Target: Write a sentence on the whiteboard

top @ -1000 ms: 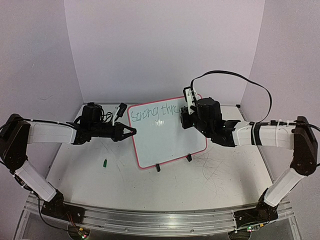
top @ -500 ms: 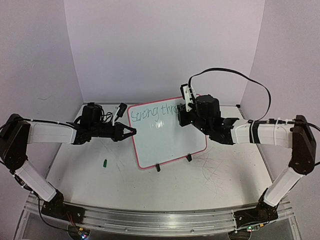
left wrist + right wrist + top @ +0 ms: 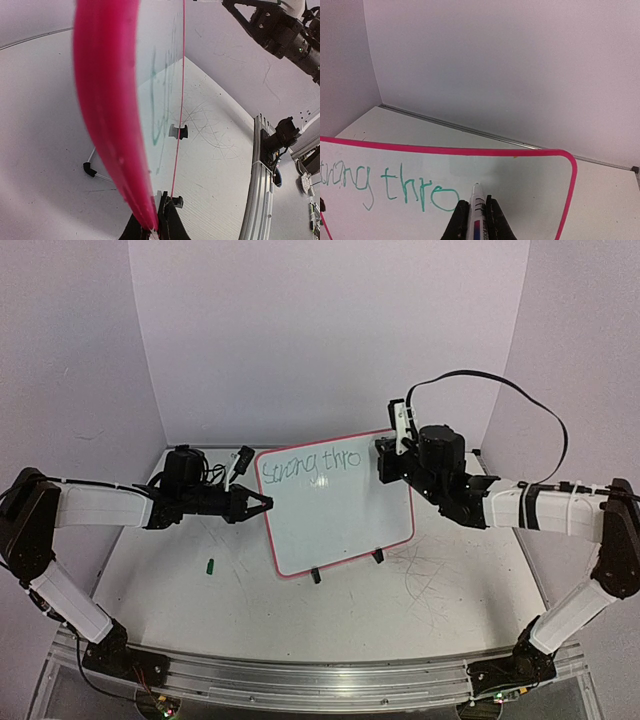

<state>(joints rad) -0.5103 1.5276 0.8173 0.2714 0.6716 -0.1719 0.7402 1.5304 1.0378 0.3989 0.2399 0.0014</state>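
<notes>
White-shelled, black-jointed left arm [image 3: 100,508] and right arm [image 3: 545,508], looping black cable [image 3: 478,372]

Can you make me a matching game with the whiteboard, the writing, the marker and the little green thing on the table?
Things:
1. whiteboard
2. writing
3. marker
4. little green thing

Where or how:
A. pinched in the right gripper
B. lying alone on the table
C. green letters along the top of the whiteboard
D. standing up, left gripper shut on its edge

Pairs: 1-D, 2-C, 3-A, 4-B
</notes>
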